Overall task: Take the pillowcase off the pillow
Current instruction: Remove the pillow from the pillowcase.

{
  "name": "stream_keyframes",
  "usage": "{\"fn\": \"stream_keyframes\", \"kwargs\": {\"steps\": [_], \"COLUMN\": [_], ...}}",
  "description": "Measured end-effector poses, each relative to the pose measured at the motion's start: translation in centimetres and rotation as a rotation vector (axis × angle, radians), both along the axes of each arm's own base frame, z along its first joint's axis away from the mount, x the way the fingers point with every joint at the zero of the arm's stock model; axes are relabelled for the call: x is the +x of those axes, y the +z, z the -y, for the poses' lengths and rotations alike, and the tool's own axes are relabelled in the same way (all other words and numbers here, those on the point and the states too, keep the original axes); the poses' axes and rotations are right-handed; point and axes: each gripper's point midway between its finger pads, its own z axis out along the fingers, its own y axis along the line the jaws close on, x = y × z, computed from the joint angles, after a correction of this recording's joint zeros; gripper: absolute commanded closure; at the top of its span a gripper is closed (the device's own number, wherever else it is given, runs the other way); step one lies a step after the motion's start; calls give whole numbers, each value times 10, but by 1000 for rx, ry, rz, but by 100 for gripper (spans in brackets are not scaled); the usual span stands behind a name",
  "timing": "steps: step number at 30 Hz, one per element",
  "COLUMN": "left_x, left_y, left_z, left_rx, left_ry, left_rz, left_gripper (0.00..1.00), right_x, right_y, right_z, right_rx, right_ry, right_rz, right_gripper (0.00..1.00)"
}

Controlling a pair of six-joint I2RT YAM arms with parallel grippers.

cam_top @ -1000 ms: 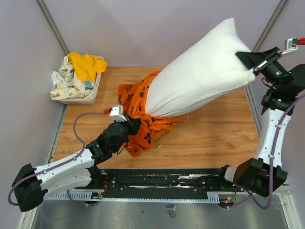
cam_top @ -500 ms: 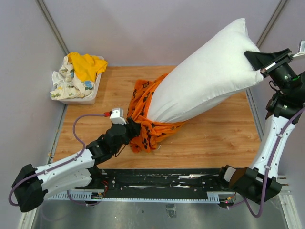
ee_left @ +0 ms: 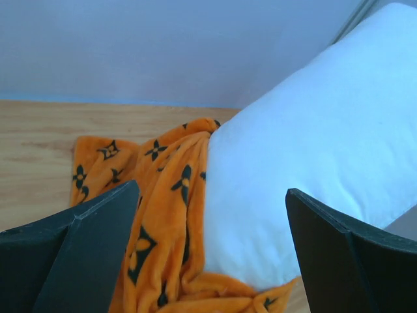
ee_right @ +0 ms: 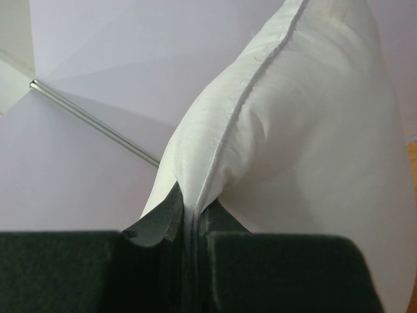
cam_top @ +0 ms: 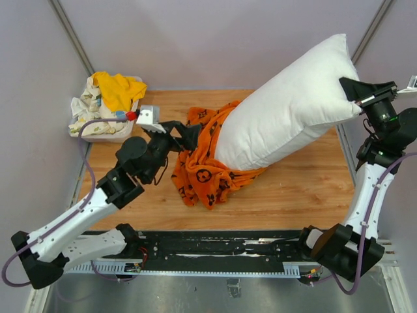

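Wooden counter (cam_top: 293, 189) carries the pillowcase (cam_top: 205, 173), slumped around the low end of the pillow (cam_top: 293, 111). My left gripper (cam_top: 182, 132) has just let go and stands spread beside it. My right gripper (cam_top: 355, 98) pinches the raised seam. I judge the pillowcase nearly off.

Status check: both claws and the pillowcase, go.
Left claw open, holding nothing. Right claw shut on pillow edge, pillow raised. Pillowcase bunched around pillow's lower end, not yet off. Bin of cloths far left, out of the way.
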Motion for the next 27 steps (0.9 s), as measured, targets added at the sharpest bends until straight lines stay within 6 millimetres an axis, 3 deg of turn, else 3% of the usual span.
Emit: {"fn": "stream_keyframes", "kwargs": {"steps": [3,5,9,14,18,23,25,27], "left_x": [28,55,119,169,182,186,186,186], "left_y": [0,-18,-75,-121,-145,-174,-188,-199], "left_z": [12,13,5,23,50,78,87,90], "left_rx": [52,88,174,252,264,272,271,274], "left_ry": [0,2,57,21,-87,-223,-269,-290], "left_rz": [2,-35,-173,-273,-299,-327,-342,-357], "left_gripper": [1,1,1,1,1,12,20,36], "right_x": [1,0,-9,-20,-18,-15,-14,-13], "right_y": [0,0,3,4,0,-3,-5,-8], "right_z": [-10,-26,-57,-67,-68,-68,-68,-71], "right_rx": [-24,-54,-119,-176,-189,-199,-202,-201], "right_ry": [7,35,94,100,99,98,98,104], "right_rz": [14,27,63,97,91,86,83,78], "right_gripper": [99,99,99,99,99,99,99,99]}}
